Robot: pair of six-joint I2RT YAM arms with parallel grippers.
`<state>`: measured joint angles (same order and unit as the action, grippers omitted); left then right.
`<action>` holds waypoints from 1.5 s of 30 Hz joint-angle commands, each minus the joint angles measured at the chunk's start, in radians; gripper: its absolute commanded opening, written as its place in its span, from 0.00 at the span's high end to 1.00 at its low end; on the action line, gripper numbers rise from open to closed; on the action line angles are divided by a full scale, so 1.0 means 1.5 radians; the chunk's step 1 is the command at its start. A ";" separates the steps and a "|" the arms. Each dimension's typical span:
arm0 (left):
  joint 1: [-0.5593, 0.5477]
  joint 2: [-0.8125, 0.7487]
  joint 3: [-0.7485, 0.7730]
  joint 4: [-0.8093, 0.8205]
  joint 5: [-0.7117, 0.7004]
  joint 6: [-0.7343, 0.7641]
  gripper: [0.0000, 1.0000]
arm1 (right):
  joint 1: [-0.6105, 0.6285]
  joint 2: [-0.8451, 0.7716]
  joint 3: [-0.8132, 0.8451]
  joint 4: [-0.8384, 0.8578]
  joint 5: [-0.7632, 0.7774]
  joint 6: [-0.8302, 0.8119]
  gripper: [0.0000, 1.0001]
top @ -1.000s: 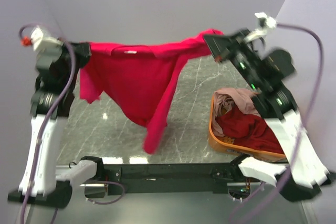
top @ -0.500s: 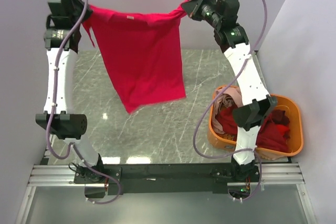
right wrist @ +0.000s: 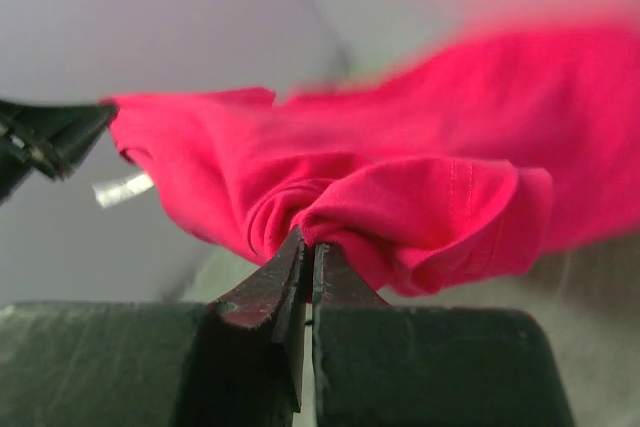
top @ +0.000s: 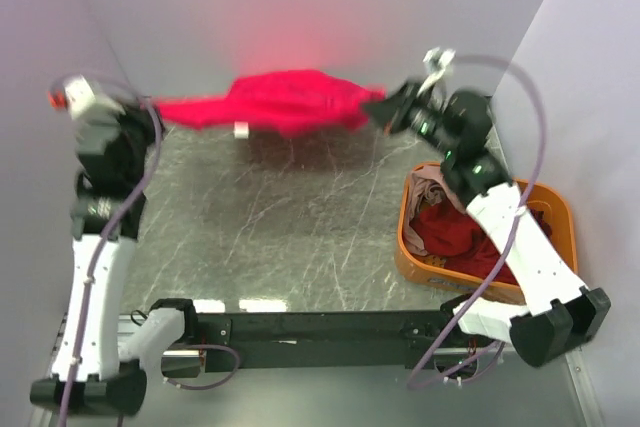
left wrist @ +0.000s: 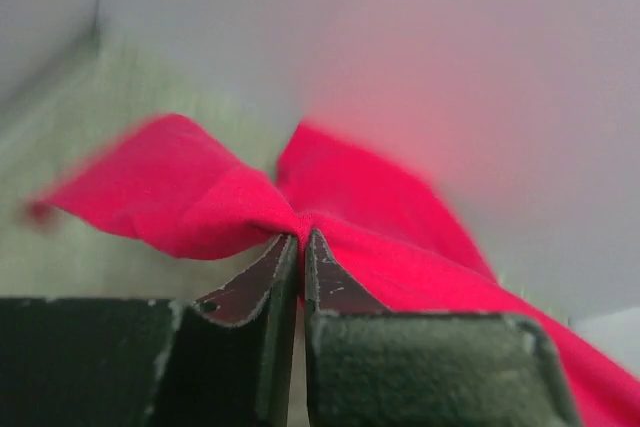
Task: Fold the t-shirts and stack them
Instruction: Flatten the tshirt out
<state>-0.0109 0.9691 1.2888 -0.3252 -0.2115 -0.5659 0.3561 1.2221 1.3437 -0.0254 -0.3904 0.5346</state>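
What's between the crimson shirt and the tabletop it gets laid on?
Nothing visible. The crimson t-shirt is pinched between the left gripper and right gripper, up near the far wall; the table below shows bare marble. The orange basket with the other shirts sits off to the right.

Soft even light; t-shirt (top: 290, 102) motion-blurred, bg defocused.

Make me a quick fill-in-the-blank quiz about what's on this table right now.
The left gripper and right gripper pinch the bright pink shirt, whose small label is ____.
The dark red shirt lies inside the ____.
The basket is coloured ____.
Missing words: white, basket, orange.
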 commanded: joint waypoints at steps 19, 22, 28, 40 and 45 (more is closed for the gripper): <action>0.005 -0.095 -0.303 -0.293 -0.010 -0.277 0.01 | 0.125 -0.091 -0.228 -0.238 -0.008 -0.069 0.12; 0.005 -0.066 -0.338 -0.240 0.048 -0.277 0.01 | 0.145 -0.039 -0.192 -0.227 0.033 -0.072 0.12; 0.004 0.033 -0.390 -0.130 0.096 -0.271 0.01 | 0.186 0.159 -0.067 -0.245 0.151 -0.062 0.12; 0.002 0.279 -0.379 -0.043 0.086 -0.266 0.01 | 0.206 0.507 0.150 -0.346 0.309 -0.064 0.12; 0.002 0.404 -0.299 -0.084 0.026 -0.261 0.01 | 0.228 0.538 0.114 -0.345 0.326 -0.057 0.12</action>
<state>-0.0071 1.4776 0.7868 -0.4397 -0.1028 -0.9634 0.6685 2.0361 1.5177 -0.5327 0.0414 0.4507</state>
